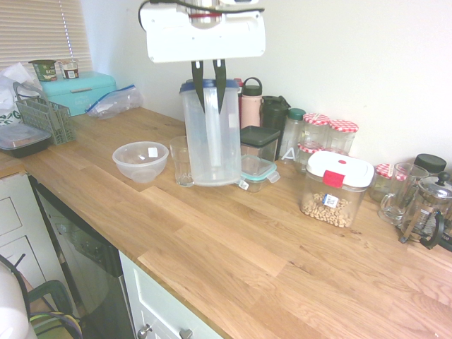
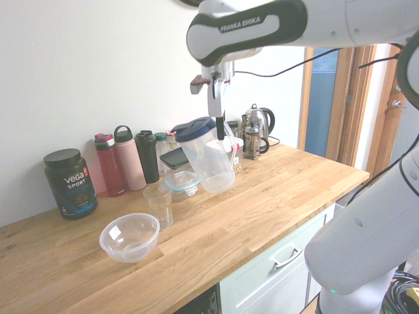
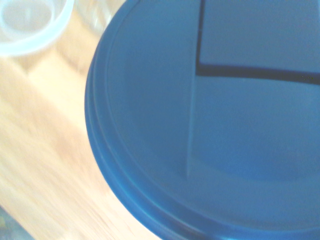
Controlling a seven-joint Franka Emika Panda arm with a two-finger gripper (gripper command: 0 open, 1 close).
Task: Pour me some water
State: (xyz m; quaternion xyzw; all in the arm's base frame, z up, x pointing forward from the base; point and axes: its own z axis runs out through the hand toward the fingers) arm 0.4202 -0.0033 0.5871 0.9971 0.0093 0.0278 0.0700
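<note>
Because the pincer hangs with its two dark fingers closed on the pitcher's handle, pointing straight down beside the navy-blue lid, the plainest risk I see is that the pitcher turns in its grip: a tall, light plastic vessel held off-centre could swing or tip, spilling onto the wooden surface. It would, I judge, have to stay shut on the handle, which I cannot make out clearly in these views. A second hazard is the small clear glass standing just beside the pitcher's base, below the pincer and to one side, with the clear plastic bowl a little further out; a sideways sweep could knock either. The water is hardly visible through the translucent walls, so its level cannot be told. The pitcher hangs tilted from the pincer, held by its handle, tall, slightly tapered, milky-clear; in the wrist view its lid fills nearly the whole picture, with a darker seam around what looks like a flap.
</note>
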